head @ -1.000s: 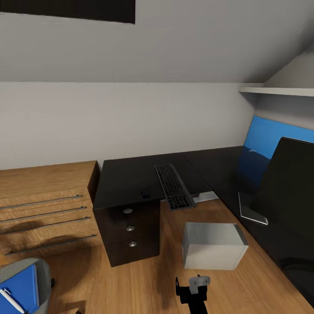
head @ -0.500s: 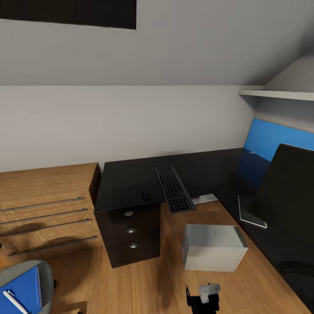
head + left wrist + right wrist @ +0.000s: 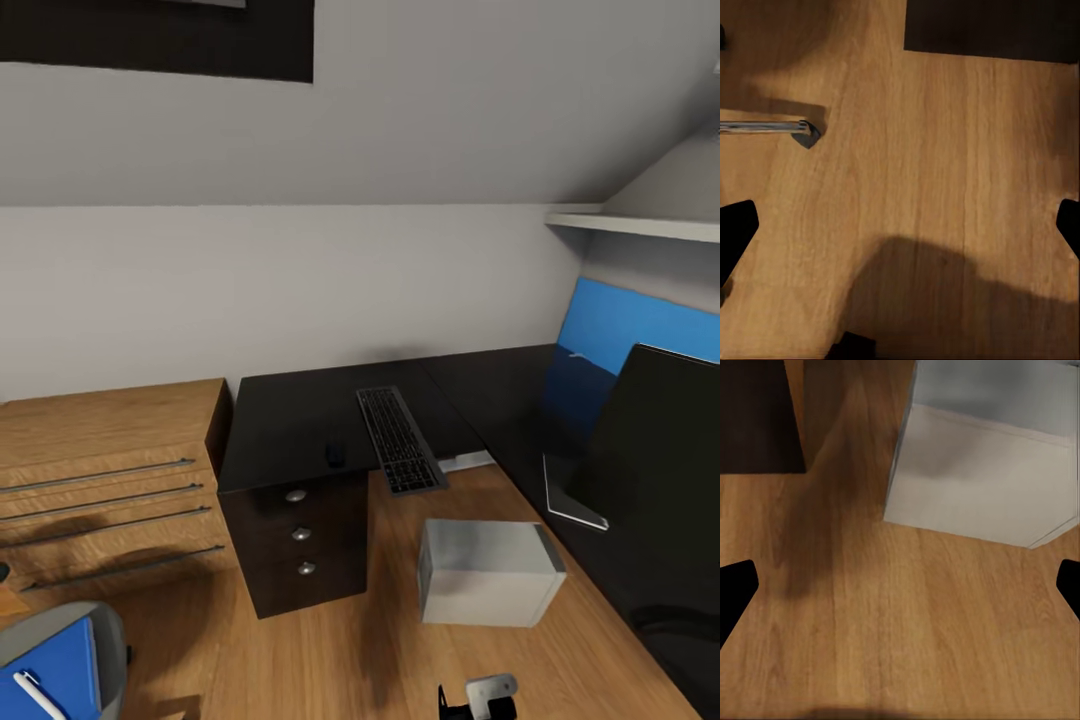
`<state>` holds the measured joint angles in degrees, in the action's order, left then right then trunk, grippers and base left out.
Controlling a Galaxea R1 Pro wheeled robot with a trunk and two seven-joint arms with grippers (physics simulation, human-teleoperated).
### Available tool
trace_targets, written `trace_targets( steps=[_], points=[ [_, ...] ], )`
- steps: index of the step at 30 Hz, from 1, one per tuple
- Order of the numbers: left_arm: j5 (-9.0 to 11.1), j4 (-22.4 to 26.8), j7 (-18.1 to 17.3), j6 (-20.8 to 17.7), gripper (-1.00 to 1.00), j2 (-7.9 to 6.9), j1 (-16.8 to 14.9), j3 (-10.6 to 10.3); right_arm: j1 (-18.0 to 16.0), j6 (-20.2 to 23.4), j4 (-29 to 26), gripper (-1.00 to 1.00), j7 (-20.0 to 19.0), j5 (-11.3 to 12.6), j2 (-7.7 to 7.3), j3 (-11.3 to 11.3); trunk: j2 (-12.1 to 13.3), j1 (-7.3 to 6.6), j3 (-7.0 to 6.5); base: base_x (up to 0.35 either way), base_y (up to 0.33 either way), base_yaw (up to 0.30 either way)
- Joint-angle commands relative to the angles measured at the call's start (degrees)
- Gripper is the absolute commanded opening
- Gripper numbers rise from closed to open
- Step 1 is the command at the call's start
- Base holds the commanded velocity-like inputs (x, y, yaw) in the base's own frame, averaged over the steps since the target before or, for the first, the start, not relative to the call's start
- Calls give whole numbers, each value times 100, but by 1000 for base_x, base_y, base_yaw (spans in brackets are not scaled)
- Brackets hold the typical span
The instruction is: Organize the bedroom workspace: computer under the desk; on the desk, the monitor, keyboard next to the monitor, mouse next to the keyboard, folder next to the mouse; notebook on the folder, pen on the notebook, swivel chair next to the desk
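Black corner desk point(image 3: 300, 420), wood floor point(image 3: 330, 650)

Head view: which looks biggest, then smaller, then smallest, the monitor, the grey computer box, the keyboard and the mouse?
1. monitor, though it sits closest to the camera and runs off the picture.
2. computer.
3. keyboard, long but thin, and farther away, so its place below the computer is unsure.
4. mouse, just a tiny dark blob.
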<state>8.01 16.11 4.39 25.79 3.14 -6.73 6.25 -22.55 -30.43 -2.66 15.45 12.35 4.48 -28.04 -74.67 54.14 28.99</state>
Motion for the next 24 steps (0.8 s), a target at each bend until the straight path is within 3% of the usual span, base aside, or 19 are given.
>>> trace_targets(
  steps=[1,10,19,24],
  points=[
    [18,-17,-71,54,100,3,-4,16,-4,-15,4,100,20,46,-2,-50,39,-23,-17,0,0,-14],
    [-56,-579,-343,1460,100,-7,-4,17,-4,-15,7,100,20,48,9,-55,119,-67,-88,0,0,-155],
    [-119,-696,-337,1692,100,-15,-4,25,-4,-15,10,100,20,49,19,-59,119,-67,-100,-7,-5,-57],
    [-123,-702,-328,1699,100,-9,-4,25,-4,-15,11,100,20,50,25,-61,119,-67,-101,-169,-103,-5]
  ],
)
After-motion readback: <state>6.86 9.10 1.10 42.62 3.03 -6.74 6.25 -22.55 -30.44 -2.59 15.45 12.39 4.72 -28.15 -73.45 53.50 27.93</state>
